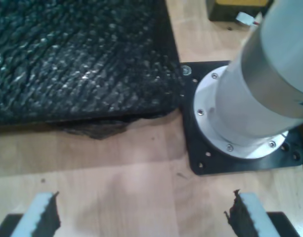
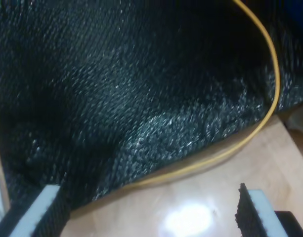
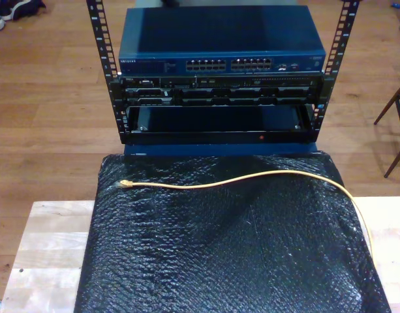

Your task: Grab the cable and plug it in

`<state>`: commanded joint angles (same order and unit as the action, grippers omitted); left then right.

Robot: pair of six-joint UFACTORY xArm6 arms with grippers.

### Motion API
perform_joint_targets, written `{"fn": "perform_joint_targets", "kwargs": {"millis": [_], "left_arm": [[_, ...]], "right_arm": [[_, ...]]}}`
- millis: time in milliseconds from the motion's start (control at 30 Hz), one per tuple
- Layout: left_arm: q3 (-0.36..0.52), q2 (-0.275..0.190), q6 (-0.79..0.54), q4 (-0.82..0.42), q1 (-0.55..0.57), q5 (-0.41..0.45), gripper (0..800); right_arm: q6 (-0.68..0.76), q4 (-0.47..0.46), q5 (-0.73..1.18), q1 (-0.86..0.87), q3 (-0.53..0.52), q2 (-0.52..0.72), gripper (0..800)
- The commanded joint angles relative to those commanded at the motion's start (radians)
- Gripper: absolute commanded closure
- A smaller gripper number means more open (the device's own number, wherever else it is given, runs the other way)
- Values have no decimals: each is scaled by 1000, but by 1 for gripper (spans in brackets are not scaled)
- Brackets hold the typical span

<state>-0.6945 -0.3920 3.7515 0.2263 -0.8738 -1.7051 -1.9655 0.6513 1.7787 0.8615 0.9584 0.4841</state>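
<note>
The yellow-orange cable (image 3: pixel 252 175) lies across the black textured mat (image 3: pixel 232 248), and its plug (image 3: pixel 124 184) rests near the mat's far corner at the exterior view's left. From there the cable runs to the exterior view's right and drops off the mat's edge. My second gripper (image 2: pixel 151 215) is open above bare wood, with a curved stretch of the cable (image 2: pixel 272 74) ahead of its fingers (image 2: pixel 42 212), partly on the mat and partly on the wood. My first gripper (image 1: pixel 141 217) is open over the wooden table (image 1: pixel 116 192) with nothing between its fingers (image 1: pixel 40 215).
A rack (image 3: pixel 219 98) behind the table holds a blue switch (image 3: pixel 219 39) with rows of ports (image 3: pixel 229 65). A white arm base (image 1: pixel 250 98) on a black plate (image 1: pixel 210 163) stands close ahead of my first gripper, beside the mat's edge (image 1: pixel 82 59). Chair legs (image 3: pixel 395 124) stand at the exterior view's right.
</note>
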Motion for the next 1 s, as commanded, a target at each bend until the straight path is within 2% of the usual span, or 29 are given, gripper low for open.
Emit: {"fn": "perform_joint_targets", "kwargs": {"millis": [167,433,633,800,1000], "left_arm": [[-11,12,51,0,49,2,0],[-15,43,58,0,64,8,0],[-12,69,74,0,71,75,0],[-14,98,78,0,74,83,0],[-15,100,80,0,74,81,0]], "right_arm": [[66,8,-80,-130,0,3,4],[173,6,-232,-322,-2,-6,6],[232,6,-359,-474,0,-29,7],[282,5,-407,-565,2,-54,7],[316,6,-451,-651,3,-71,7]]}}
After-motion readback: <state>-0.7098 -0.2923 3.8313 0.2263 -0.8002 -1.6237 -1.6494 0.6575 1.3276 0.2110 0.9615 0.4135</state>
